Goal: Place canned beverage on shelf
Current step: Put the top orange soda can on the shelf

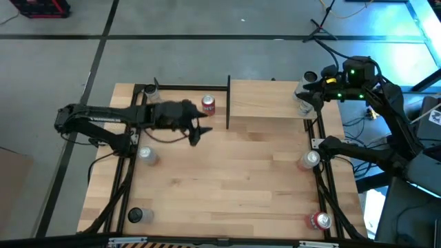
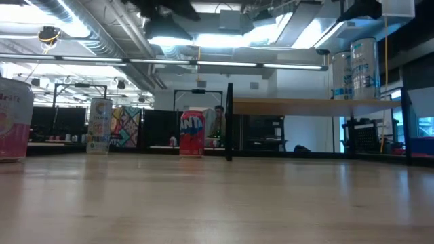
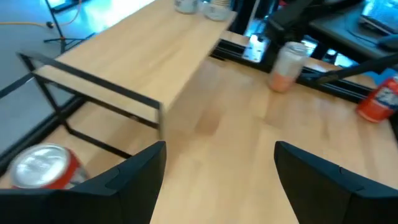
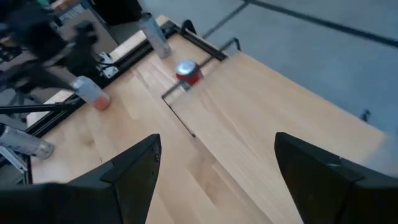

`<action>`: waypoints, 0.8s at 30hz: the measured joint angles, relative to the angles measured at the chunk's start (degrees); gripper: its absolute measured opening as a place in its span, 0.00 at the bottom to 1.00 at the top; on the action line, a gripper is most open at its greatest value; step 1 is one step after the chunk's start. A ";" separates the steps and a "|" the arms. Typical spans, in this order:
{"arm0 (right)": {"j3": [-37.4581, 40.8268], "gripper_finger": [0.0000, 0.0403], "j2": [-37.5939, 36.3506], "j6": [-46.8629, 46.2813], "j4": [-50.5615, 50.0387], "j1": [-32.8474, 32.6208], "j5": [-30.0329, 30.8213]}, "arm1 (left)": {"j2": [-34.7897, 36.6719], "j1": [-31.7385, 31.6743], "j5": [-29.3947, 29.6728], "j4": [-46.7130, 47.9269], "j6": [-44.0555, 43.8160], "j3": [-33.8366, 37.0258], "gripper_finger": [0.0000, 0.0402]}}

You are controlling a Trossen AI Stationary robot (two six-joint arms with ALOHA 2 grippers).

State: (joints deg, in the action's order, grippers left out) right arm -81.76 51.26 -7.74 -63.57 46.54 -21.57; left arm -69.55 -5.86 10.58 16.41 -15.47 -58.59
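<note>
A red can [image 1: 209,105] stands upright on the table just left of the shelf [image 1: 269,100], a light-wood board on black posts at the far middle. The low view shows the red can [image 2: 192,133] beside the shelf's [image 2: 319,105] left post. My left gripper [image 1: 198,132] hovers open above the table, a little to the near side of the can, with the red can [image 3: 43,167] beside its finger and nothing between its fingers [image 3: 221,149]. My right gripper [image 1: 308,88] is raised at the shelf's far right, open [image 4: 217,140] and empty.
Other cans stand around the table: a pink-and-silver one [image 1: 146,155] and a dark one [image 1: 136,215] on the left, a tall one [image 1: 153,89] at the far left, two [image 1: 309,160] [image 1: 320,220] on the right. A tall can [image 2: 363,68] shows at the shelf's right end.
</note>
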 joint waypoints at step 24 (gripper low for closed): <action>0.00 0.75 12.09 -4.36 10.75 -32.00 19.74 | -10.80 -23.92 -15.27 -0.30 16.94 0.00 0.73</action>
State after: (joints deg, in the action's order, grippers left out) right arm -81.76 63.36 -12.10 -52.82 14.54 -1.83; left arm -80.35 -29.78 -4.69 16.10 1.48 -58.59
